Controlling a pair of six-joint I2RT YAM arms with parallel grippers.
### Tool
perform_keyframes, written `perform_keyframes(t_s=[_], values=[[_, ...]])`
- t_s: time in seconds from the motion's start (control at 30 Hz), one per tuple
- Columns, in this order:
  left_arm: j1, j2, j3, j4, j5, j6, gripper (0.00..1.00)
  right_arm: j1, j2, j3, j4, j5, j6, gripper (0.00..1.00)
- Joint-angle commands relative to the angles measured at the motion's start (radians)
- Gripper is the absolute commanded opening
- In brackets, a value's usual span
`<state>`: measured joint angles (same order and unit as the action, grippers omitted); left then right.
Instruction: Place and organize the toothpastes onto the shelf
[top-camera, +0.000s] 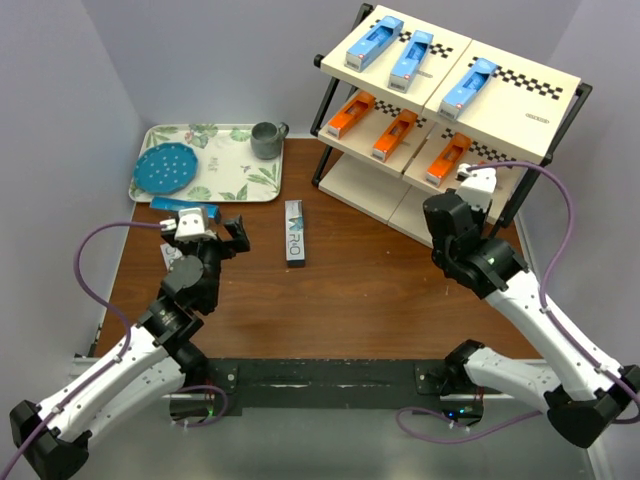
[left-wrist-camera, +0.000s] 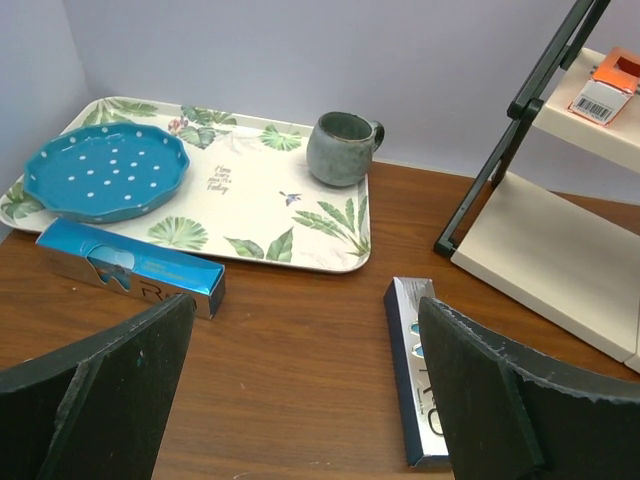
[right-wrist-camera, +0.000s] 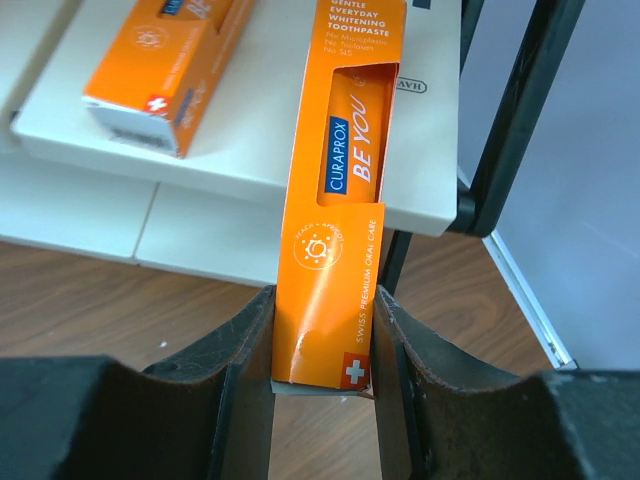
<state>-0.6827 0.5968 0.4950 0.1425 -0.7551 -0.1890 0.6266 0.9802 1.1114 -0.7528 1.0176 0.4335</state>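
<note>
Overhanging orange toothpaste, top cropped.

Plain pale lilac-grey walls, brown wooden tabletop, black strip along near edge, even light

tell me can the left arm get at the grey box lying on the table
Probably yes: the left fingers are open and empty. The grey box lies flat on the bare table just ahead and slightly right, with nothing on it or in front of it.
</note>
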Motion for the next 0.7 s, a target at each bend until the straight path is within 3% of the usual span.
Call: perform_keyframes(t_s=[0.0,0.43,0.67], values=[[0.003,0.000,-0.001,0.054,0.002,0.019,1.00,-0.080,0.000,-0.060,0.249,-0.051,-0.148,0.20],[0.003,-0.009,-0.001,0.058,0.034,0.019,0.99,-0.223,0.035,-0.171,0.596,-0.083,-0.321,0.27],[0.003,-0.011,-0.001,0.058,0.042,0.019,0.99,-0.269,0.066,-0.188,0.638,-0.071,-0.323,0.31]])
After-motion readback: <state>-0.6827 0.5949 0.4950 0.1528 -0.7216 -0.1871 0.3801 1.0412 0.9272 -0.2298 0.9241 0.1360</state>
